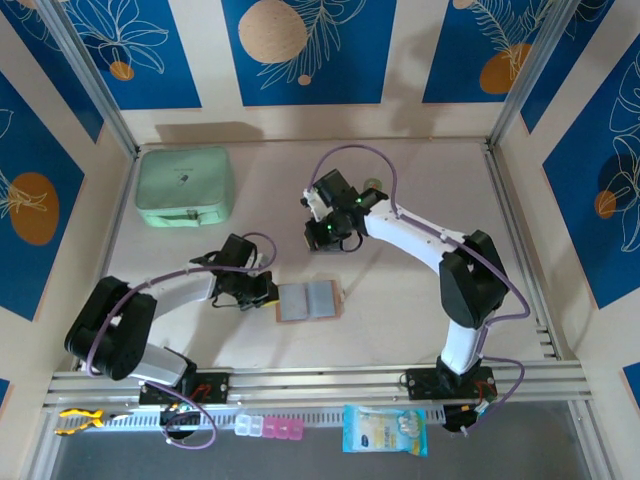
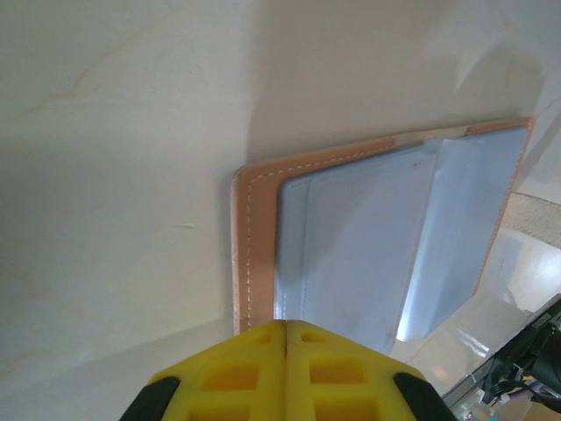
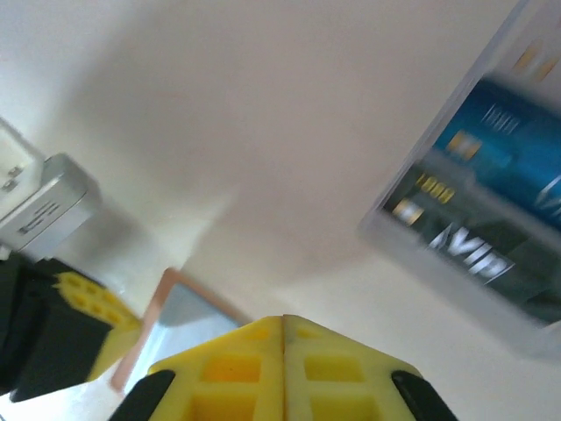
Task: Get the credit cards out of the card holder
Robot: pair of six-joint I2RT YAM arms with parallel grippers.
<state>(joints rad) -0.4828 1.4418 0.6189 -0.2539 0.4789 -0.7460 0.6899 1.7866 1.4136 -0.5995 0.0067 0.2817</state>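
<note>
The left gripper, yellow fingers pressed together, grips the left edge of the card holder, which lies open on the table, while the right gripper, likewise closed but empty, hangs near the clear box holding the credit cards.

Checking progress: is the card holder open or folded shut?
Open: the card holder lies spread flat, both grey-blue pocket panels facing up.
</note>
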